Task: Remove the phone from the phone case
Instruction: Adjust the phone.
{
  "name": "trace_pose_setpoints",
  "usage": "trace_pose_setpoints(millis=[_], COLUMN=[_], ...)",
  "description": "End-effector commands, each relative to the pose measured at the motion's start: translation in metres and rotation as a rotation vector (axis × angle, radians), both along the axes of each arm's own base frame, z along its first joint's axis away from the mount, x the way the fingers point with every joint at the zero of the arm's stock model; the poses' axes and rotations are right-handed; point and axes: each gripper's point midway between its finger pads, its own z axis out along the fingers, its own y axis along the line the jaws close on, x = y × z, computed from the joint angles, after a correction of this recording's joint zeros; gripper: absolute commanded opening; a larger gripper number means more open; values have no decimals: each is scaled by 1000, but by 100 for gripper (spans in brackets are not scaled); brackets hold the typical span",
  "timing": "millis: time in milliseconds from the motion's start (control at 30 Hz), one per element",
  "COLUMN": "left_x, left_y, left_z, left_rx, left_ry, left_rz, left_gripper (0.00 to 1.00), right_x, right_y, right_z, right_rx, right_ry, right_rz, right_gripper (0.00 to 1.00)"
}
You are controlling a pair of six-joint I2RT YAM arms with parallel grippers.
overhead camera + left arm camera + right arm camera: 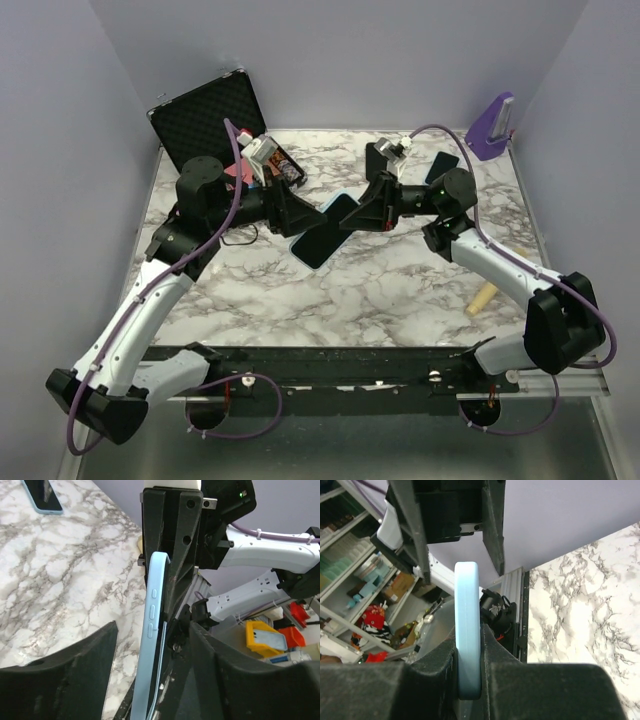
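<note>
A phone in a light-blue case (322, 232) hangs above the middle of the table between both grippers, dark screen up in the top view. My right gripper (360, 212) is shut on its far end; in the right wrist view the case (467, 590) stands edge-on, pinched between the fingers (435, 680). My left gripper (300, 215) is at the case's left long side. In the left wrist view the case (152, 600) stands edge-on between wide-apart fingers (65, 680), with a clear gap on the left. A thin blue lip of the case stands slightly off the phone's dark body.
An open black foam-lined box (205, 120) stands at the back left, with small items (283, 165) in front of it. Another dark phone (445, 165) lies at the back right, also in the left wrist view (42, 497). A purple stand (492, 125) and a wooden piece (481, 298) are on the right.
</note>
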Motion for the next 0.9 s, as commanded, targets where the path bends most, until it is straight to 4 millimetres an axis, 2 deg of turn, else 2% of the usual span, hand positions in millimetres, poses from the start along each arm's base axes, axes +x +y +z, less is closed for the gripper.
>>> trace_pose_setpoints(millis=[0, 200, 267, 433, 500, 533, 633, 700, 800, 867], left_x=[-1, -7, -5, -5, -7, -6, 2, 10, 26, 28], left_y=[-10, -25, -27, -34, -34, -34, -25, -14, 6, 14], left_z=[-17, -16, -19, -22, -19, -19, -14, -5, 5, 18], left_rx=[50, 19, 27, 34, 35, 38, 52, 33, -42, -112], left_ry=[55, 55, 69, 97, 84, 80, 34, 1, -18, -22], left_rz=[-105, -206, -210, -245, -250, -240, -128, -9, 198, 268], left_gripper=[56, 51, 45, 24, 9, 0, 0, 0, 0, 0], right_x=[-11, -12, -14, -13, -11, -10, -5, 2, 12, 4], right_y=[-1, 3, 6, 13, 13, 13, 14, 15, 17, 19], right_z=[4, 4, 2, -4, -4, -4, -6, -14, -26, -28], right_rx=[-45, -68, -78, -105, -107, -106, -106, -115, -102, -47], right_ry=[-59, -57, -54, -45, -44, -42, -22, 15, 88, 122], right_rz=[71, 104, 125, 142, 131, 125, 65, 9, -88, -80], right_gripper=[1, 1, 1, 1, 1, 4, 44, 63, 74, 76])
